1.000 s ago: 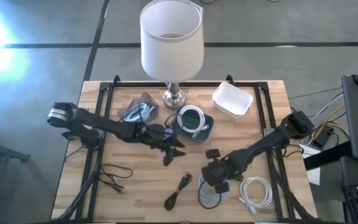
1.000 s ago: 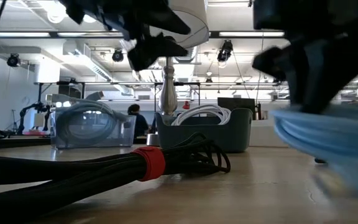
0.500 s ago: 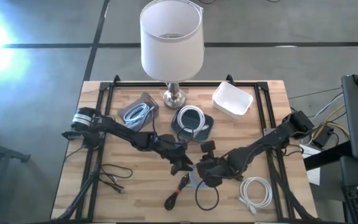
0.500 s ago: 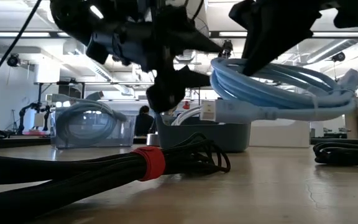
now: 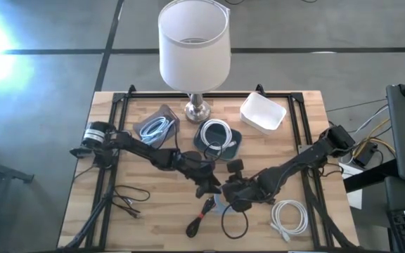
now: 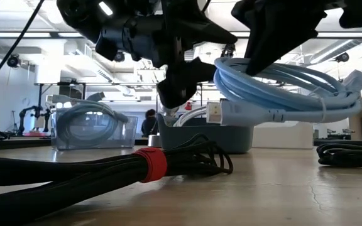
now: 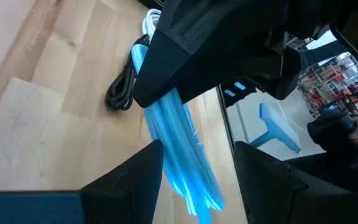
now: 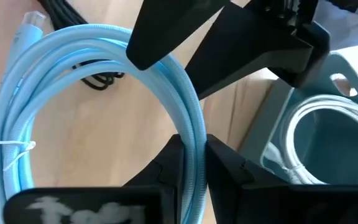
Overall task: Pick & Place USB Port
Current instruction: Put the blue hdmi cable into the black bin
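Your right gripper (image 8: 191, 163) is clamped on the light blue coiled cable (image 8: 55, 99), its two fingers pinching one side of the loop, and the low view shows the coil (image 6: 281, 94) hanging clear of the wooden table (image 6: 244, 188) with its white connector end pointing toward your left gripper (image 6: 181, 88). From above, both tools meet near the table's middle: the left gripper (image 5: 204, 184) sits just beside the right one (image 5: 232, 193), and only a sliver of the blue cable (image 5: 220, 206) shows under them. In the left wrist view the blue coil (image 7: 182, 149) runs down between that arm's own fingers, which stand apart on either side of it; you cannot tell there whether either finger touches it. Just past your right gripper lies the grey-blue tray (image 8: 328, 124) holding a white cable (image 8: 316, 143). Below both tools on the table rests a black cable bundle with a red strap (image 6: 149, 164).
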Action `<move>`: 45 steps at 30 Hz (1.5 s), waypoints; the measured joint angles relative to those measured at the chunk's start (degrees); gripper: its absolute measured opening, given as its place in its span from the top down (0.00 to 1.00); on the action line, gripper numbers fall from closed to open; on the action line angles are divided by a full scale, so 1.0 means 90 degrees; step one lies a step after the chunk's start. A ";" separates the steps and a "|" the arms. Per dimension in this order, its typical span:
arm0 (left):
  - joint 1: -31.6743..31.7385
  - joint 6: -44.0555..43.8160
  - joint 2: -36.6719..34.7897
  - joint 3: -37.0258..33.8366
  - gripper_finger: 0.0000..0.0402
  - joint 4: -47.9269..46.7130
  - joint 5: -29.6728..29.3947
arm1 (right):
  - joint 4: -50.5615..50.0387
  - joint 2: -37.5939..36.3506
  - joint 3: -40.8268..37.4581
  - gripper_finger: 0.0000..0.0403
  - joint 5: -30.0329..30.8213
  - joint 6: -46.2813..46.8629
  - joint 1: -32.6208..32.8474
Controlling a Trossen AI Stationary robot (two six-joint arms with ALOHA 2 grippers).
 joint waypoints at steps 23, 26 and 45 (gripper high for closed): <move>0.0163 0.0311 -0.0015 0.0032 0.50 -0.0536 -0.0570 | -0.0028 0.0010 -0.0008 0.89 0.0155 0.0347 -0.0002; 0.0163 0.0394 -0.0015 0.0032 0.50 -0.0535 -0.0573 | 0.0005 0.0010 -0.0008 0.89 0.0230 0.0274 -0.0015; 0.0170 0.0939 -0.0015 0.0032 0.87 -0.0596 -0.0634 | 0.0251 0.0010 -0.0016 0.85 0.0383 0.0337 -0.0024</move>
